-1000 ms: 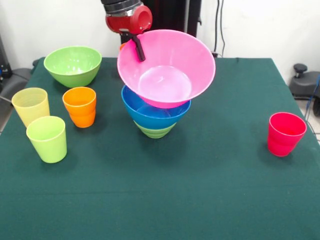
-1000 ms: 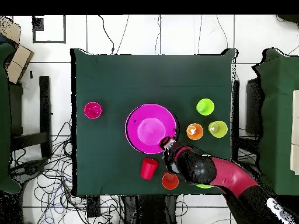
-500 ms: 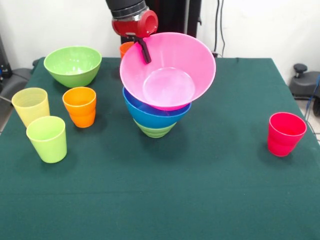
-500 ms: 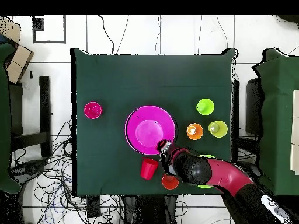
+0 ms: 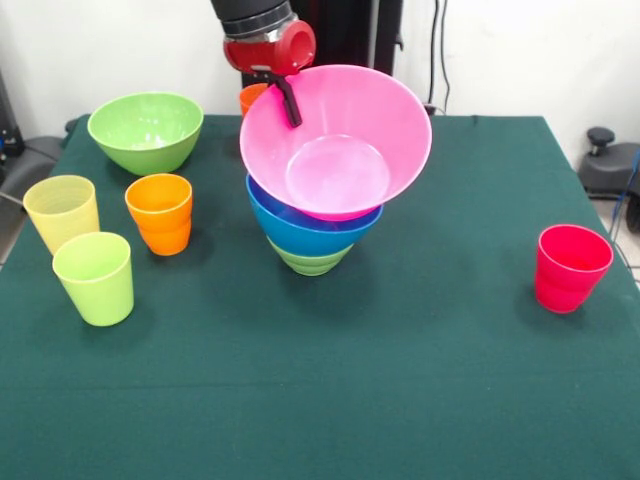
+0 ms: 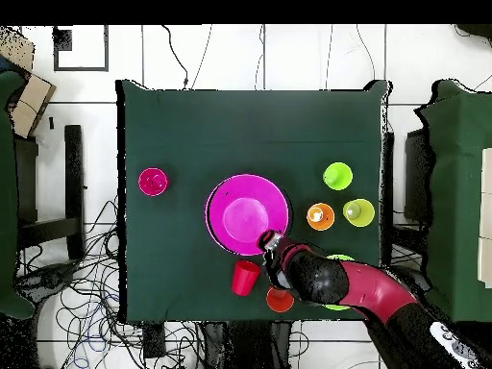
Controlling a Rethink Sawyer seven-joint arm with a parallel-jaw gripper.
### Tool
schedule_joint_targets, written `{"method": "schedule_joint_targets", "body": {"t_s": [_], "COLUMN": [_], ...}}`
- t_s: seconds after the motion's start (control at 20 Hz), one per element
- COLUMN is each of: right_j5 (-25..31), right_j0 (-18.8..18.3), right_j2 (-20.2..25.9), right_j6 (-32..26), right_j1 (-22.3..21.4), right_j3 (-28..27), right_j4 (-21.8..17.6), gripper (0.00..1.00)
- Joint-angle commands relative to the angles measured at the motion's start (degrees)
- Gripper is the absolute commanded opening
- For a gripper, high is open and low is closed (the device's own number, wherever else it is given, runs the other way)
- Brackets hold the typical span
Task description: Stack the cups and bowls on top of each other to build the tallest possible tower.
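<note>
Green cloth covers the table [image 5: 420, 400], which stands before a white wall on a pale tiled floor strewn with cables. At the cloth's centre rises the tower [image 5: 320, 215]: a small light green bowl [image 5: 309, 262] at the bottom, a large blue bowl [image 5: 310, 228] nested in it, and a large pink bowl [image 5: 335, 140] on top, tipped toward the camera. The red and black arm's gripper [image 5: 287, 100] is clamped on the pink bowl's far rim, one dark finger [image 5: 290, 103] lying inside the bowl against its wall.

Left of the tower in the front view sit an orange cup [image 5: 160, 213], a pale yellow cup [image 5: 62, 211] and a lime green cup [image 5: 94, 277], grouped near one another, with the large light green bowl [image 5: 145, 130] behind them. A second orange cup [image 5: 251, 97] shows just behind the tower, beside the gripper. A pinkish-red cup [image 5: 570, 267] stands well apart to the tower's right. From overhead, a red cup [image 6: 245, 277] lies near the tower on the arm's side of the table.
</note>
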Motion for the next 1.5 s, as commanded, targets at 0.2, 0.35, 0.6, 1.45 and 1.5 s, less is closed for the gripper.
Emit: {"method": "schedule_joint_targets", "body": {"t_s": [0.2,0.35,0.6,1.45,1.5], "right_j5": [-1.65,-0.88,0.5,-0.58,-0.41], "right_j0": [0.3,-0.37,-1.29,0.36,0.54], "right_j2": [-0.38,0.3,1.1,-0.17,-0.3], "right_j6": [-0.57,-0.95,-1.66,-0.64,-0.58], "right_j1": [0.65,0.03,-0.98,0.41,0.39], "right_j3": [-2.87,-2.76,-2.75,-5.19,-5.45], "right_j4": [-3.59,-3.2,-2.76,-2.96,-2.88], "gripper": [0.0,0.0,0.0,0.0,0.0]}}
